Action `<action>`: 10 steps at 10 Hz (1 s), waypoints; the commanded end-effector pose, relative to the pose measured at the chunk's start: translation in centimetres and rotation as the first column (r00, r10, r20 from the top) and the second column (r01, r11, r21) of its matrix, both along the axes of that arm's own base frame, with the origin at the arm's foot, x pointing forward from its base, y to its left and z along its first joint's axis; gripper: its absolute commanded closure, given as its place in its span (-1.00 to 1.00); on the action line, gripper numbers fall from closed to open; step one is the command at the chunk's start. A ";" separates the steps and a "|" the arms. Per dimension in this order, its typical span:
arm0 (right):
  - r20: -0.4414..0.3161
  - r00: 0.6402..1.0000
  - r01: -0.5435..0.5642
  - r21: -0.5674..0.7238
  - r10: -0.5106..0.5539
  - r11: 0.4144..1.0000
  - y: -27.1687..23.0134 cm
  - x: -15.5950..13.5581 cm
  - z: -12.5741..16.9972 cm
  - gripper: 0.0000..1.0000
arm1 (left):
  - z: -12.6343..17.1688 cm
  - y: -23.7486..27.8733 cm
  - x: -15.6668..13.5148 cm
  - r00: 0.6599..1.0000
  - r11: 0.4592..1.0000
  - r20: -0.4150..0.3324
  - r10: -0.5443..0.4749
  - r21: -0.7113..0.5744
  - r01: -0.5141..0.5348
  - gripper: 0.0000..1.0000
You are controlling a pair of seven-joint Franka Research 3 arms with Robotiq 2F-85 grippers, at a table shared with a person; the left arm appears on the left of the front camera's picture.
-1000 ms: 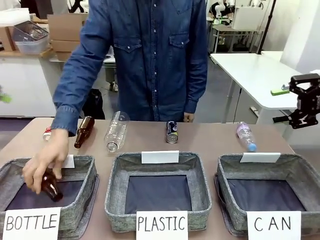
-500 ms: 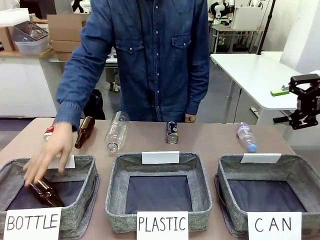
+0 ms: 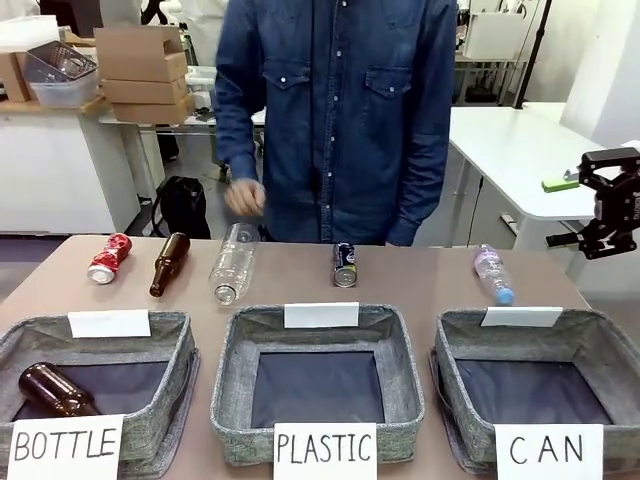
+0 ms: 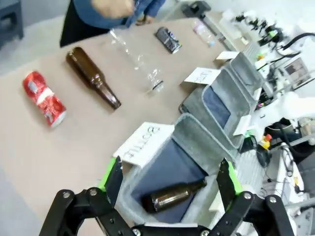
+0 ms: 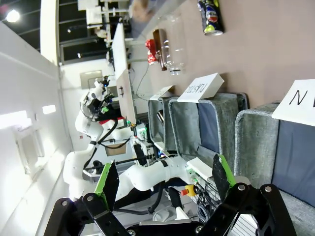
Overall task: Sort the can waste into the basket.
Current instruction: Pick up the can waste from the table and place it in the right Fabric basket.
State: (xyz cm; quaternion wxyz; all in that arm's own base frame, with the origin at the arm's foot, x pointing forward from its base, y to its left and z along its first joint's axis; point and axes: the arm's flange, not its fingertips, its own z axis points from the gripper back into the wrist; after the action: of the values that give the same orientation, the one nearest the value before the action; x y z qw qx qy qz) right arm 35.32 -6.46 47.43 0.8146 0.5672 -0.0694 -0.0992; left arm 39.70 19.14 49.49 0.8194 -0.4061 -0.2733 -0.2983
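While the red can (image 3: 109,258) lay far left on the counter (image 3: 420,275) and the black can (image 3: 344,265) mid-counter, the CAN basket (image 3: 600,345) stood empty. Left claw (image 4: 170,172) and right claw (image 5: 162,177) were spread, holding nothing. Sorting had already started, and the next move called for reaching a can.

A: Red can (image 3: 109,258), dented, white lettering, lies on its side at the far left of the bench (image 3: 420,280).
B: And the black can (image 3: 344,265), yellow-green marks, lies on its side mid-bench, one end facing front.
A: Grey woven basket (image 3: 600,340) labelled "CAN" sits front right, dark lining bare, well apart from both.
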 end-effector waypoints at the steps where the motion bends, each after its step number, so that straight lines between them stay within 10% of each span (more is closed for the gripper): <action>1: 0.028 1.000 -0.011 0.008 0.011 1.000 0.0 0.2 0.1 -1.00 | -0.9 -3.5 5.6 0.996 0.990 0.006 0.086 0.110 -0.086 -1.00; 6: 0.028 1.000 -0.011 0.008 0.011 1.000 0.0 0.2 0.1 -1.00 | -6.7 -11.3 16.2 0.994 0.886 -0.029 0.103 0.456 -0.079 -1.00; 10: 0.028 1.000 -0.011 0.008 0.011 1.000 0.0 0.2 0.1 -1.00 | -12.4 -13.8 20.6 0.964 0.691 0.006 0.264 0.697 -0.194 -1.00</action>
State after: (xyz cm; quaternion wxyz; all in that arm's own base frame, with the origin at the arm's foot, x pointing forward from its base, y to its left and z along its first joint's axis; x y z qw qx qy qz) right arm 35.35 -6.49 47.48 0.8148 0.5670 -0.0697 -0.0989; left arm 59.44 5.45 37.19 0.9388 -0.0737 -0.1800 -0.2842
